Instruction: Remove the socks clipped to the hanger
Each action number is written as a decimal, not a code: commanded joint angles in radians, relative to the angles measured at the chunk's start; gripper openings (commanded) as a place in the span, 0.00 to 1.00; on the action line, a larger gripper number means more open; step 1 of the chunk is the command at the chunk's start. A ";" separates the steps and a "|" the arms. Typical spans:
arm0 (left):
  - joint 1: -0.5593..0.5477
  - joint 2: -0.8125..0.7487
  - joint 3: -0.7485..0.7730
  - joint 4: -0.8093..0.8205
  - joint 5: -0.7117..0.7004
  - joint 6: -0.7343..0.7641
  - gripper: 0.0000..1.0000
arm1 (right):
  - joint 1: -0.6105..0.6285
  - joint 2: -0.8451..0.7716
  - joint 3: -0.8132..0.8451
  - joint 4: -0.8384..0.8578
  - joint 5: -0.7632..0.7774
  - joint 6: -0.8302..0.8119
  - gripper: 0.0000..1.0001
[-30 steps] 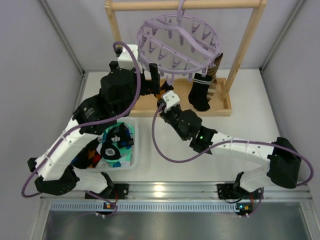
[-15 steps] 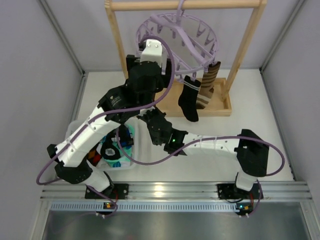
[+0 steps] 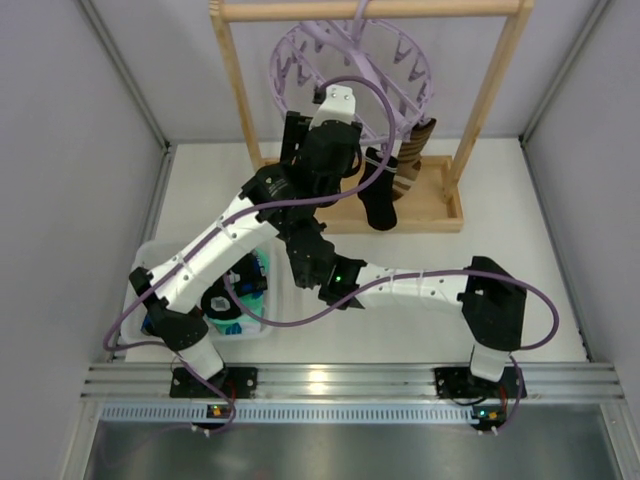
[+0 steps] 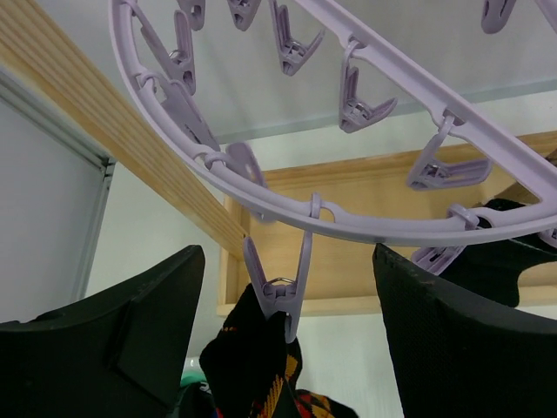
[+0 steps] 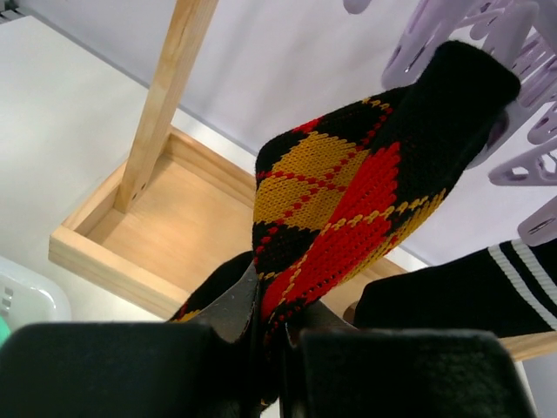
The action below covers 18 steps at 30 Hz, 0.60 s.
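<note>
Diamond sock (image 5: 348,200) — right claw (image 5: 270,318) pinching, socks (image 3: 256,272) in bin (image 3: 262,326)

- Right gripper (image 5: 268,324): dark fingers at the bottom edge, pressed together on the lower part of the diamond sock (image 5: 348,200).
- Diamond sock: black knit with red and yellow diamonds, stretched slantwise up to the right, its black cuff up among the pegs of the lilac hanger (image 5: 422,43).
- Striped sock (image 5: 435,305): black with white bands, lower right, partly behind the diamond sock.
- Wooden frame (image 5: 170,87): pale upright post standing in a shallow tray base.
- White table (image 5: 61,113): beneath the frame.
- Pale bin corner (image 5: 22,300): lower left.
</note>
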 commanded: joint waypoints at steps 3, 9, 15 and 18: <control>-0.015 -0.054 -0.017 0.025 -0.045 -0.014 0.82 | 0.029 0.013 0.044 0.015 -0.019 -0.007 0.00; -0.021 -0.067 -0.043 0.022 -0.061 -0.003 0.82 | 0.019 0.007 0.053 -0.003 -0.040 0.026 0.00; -0.001 -0.059 -0.067 0.025 -0.052 -0.014 0.81 | 0.021 -0.013 0.047 -0.029 -0.068 0.049 0.00; 0.022 -0.042 -0.055 0.028 -0.042 -0.010 0.78 | 0.027 -0.027 0.031 -0.029 -0.080 0.057 0.00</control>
